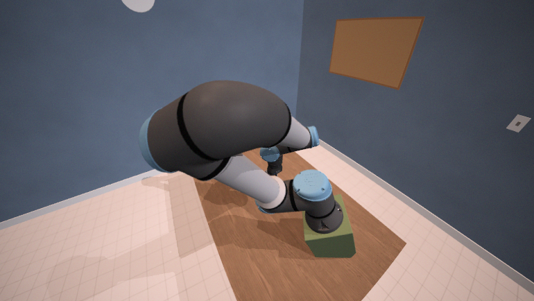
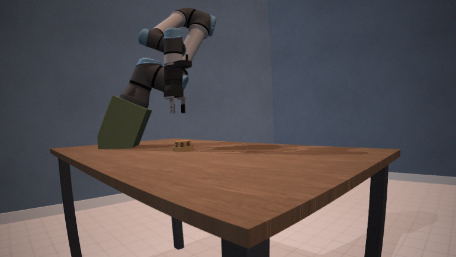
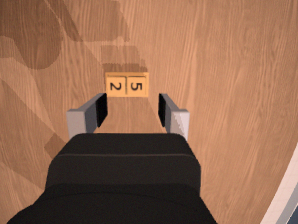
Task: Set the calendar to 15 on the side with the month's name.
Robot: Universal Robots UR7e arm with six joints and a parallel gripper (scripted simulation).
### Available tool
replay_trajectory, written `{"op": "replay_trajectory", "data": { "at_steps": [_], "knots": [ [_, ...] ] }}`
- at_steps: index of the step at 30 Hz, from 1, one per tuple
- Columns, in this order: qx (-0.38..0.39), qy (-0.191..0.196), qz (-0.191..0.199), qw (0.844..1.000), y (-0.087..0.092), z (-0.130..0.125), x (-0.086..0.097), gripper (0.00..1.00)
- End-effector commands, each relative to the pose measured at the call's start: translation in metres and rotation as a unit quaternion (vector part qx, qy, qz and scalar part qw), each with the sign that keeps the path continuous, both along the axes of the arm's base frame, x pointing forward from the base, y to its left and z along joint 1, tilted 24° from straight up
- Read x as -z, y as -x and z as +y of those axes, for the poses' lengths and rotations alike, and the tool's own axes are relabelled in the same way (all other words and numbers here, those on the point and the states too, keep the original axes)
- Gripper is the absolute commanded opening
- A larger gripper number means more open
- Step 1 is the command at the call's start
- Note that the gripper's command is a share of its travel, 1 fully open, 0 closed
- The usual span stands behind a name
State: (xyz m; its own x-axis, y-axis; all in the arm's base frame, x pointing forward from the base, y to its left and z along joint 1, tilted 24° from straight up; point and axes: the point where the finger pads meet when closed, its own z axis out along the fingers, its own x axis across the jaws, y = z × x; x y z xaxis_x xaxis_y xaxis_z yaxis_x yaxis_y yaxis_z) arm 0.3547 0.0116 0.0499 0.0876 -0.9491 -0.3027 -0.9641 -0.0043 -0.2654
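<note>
The calendar (image 2: 182, 147) is a small wooden tray with two orange cubes standing side by side on the table, near the arm's base. In the wrist view the left cube (image 3: 116, 86) shows a 2 on top and the right cube (image 3: 137, 86) shows a 5 on top, both digits lying sideways. The side digits seen from the exterior view are too small to read surely. My gripper (image 2: 177, 110) is open and empty, pointing down well above the cubes. It also shows in the wrist view (image 3: 133, 111). In the top view the arm hides the calendar.
The green pedestal (image 2: 122, 122) of the arm stands on the table just left of the calendar; it also shows in the top view (image 1: 329, 231). The table's far edge lies well behind the calendar. A cork board (image 1: 374, 50) hangs on the wall.
</note>
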Motion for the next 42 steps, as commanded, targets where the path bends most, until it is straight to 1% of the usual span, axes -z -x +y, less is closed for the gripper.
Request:
{"op": "replay_trajectory", "data": {
  "at_steps": [1,16,22,29,31,34,37,42],
  "knots": [
    [0.0,0.0,0.0,1.0,0.0,0.0,0.0,1.0],
    [0.014,-0.003,0.004,1.0,-0.001,0.0,0.001,1.0],
    [0.049,-0.013,0.017,0.999,-0.003,-0.001,0.003,1.0],
    [0.123,-0.033,0.042,0.991,-0.007,-0.002,0.007,1.0],
    [0.123,-0.033,0.042,0.991,-0.007,-0.002,0.007,1.0],
    [0.165,-0.044,0.057,0.984,-0.008,-0.002,0.009,1.0],
    [0.21,-0.056,0.072,0.973,-0.01,-0.002,0.012,1.0],
    [0.292,-0.079,0.1,0.948,-0.013,-0.001,0.017,1.0]
  ]
}}
